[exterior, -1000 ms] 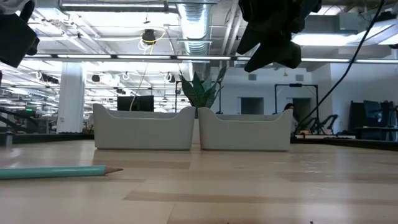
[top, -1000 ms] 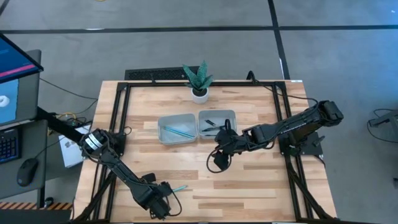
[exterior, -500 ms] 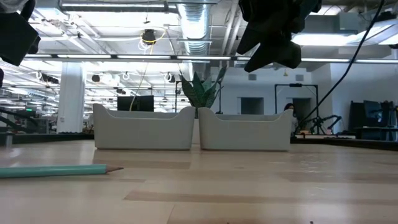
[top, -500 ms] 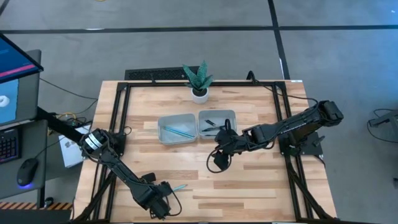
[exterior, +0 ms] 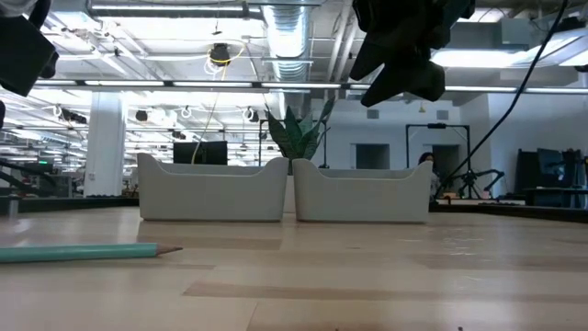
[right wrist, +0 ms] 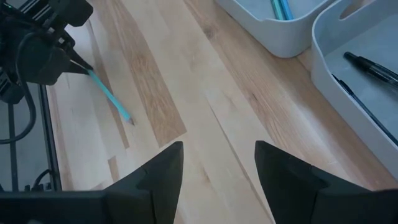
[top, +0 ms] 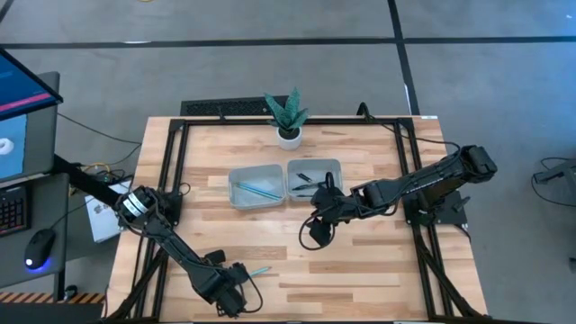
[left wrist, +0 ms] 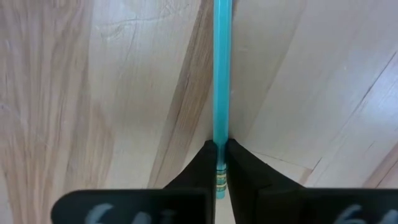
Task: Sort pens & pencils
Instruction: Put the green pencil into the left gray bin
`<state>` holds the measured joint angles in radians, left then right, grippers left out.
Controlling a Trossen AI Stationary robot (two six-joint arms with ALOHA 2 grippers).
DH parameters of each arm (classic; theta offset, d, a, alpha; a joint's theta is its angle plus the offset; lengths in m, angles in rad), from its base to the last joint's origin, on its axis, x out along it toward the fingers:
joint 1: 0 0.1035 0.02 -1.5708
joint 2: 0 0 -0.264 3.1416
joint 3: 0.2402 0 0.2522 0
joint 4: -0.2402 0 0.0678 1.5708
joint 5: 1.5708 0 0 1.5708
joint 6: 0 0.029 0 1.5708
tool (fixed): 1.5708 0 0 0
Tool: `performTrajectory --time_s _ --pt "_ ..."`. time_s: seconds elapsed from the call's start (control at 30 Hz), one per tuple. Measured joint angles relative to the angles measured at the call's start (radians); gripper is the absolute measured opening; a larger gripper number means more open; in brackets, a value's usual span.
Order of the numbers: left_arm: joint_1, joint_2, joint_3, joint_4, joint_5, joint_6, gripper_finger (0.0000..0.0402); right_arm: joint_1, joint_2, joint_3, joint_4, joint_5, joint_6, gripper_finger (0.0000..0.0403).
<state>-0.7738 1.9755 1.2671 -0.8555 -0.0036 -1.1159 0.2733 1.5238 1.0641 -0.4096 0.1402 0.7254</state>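
The left pincer (left wrist: 220,163) sits low at the near edge of the wooden surface (top: 360,261), its two dark fingers closed on the eraser end of a light teal pencil (left wrist: 221,74). The pencil lies flat on the wood, its shaft running straight out from the fingers and its sharpened tip pointing away from them. In the high view this pencil (top: 259,271) shows just beside the left pincer (top: 236,290), well apart from the trays. The low view shows the same pencil (exterior: 87,252) lying along the surface in the foreground.

Two grey trays stand side by side at the middle of the surface, in front of a small potted plant (top: 288,117). The left tray (top: 238,198) holds two more teal pencils (top: 260,190). The right tray (top: 335,166) holds the dark pens (top: 306,183); in the right wrist view two pens (right wrist: 373,70) lie on its floor.

The right pincer (right wrist: 217,163) hovers above the surface just in front of the right tray, its fingers spread wide with nothing between them. In the high view the right pincer (top: 317,232) hangs near the middle of the surface.
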Motion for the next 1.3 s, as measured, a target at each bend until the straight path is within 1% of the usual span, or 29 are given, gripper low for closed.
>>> performTrajectory --time_s 0.37,0.43,0.5,0.6,0.73,0.83,0.93,1.03,1.17,1.3 --pt "-0.001 -0.007 0.000 -0.013 -0.029 0.011 0.0006 0.000 0.000 0.000 0.000 0.000 0.000 0.0221" --pt "-0.001 -0.019 -0.001 -0.020 -0.054 0.009 0.0008 0.000 0.000 0.000 0.000 0.000 0.000 0.0221" --pt "0.000 -0.035 -0.007 -0.067 -0.133 -0.001 0.0009 0.000 0.000 0.000 0.000 0.000 0.000 0.0221" --pt "0.008 -0.083 -0.006 -0.140 -0.205 -0.023 0.0009 0.000 0.000 0.000 -0.001 0.000 0.000 0.0221" --pt "0.024 -0.139 -0.005 -0.270 -0.212 -0.006 0.0010 -0.001 0.000 0.000 -0.001 0.000 -0.001 0.0221" --pt "0.058 -0.185 -0.003 -0.350 -0.252 0.034 0.0010 -0.001 0.000 0.000 -0.001 -0.001 0.000 0.0221" --pt "0.099 -0.225 -0.004 -0.427 -0.278 0.098 0.0010 -0.001 0.000 0.000 -0.001 -0.004 0.000 0.0221" --pt "0.156 -0.275 -0.003 -0.486 -0.309 0.205 0.0010 -0.001 0.000 0.000 -0.001 -0.005 0.000 0.0221" --pt "0.252 -0.341 -0.003 -0.553 -0.390 0.370 0.0011 -0.001 0.000 0.000 -0.006 -0.011 0.000 0.0221" --pt "0.369 -0.403 -0.003 -0.554 -0.435 0.576 0.0011 -0.001 0.000 0.000 -0.036 -0.012 0.000 0.0221"
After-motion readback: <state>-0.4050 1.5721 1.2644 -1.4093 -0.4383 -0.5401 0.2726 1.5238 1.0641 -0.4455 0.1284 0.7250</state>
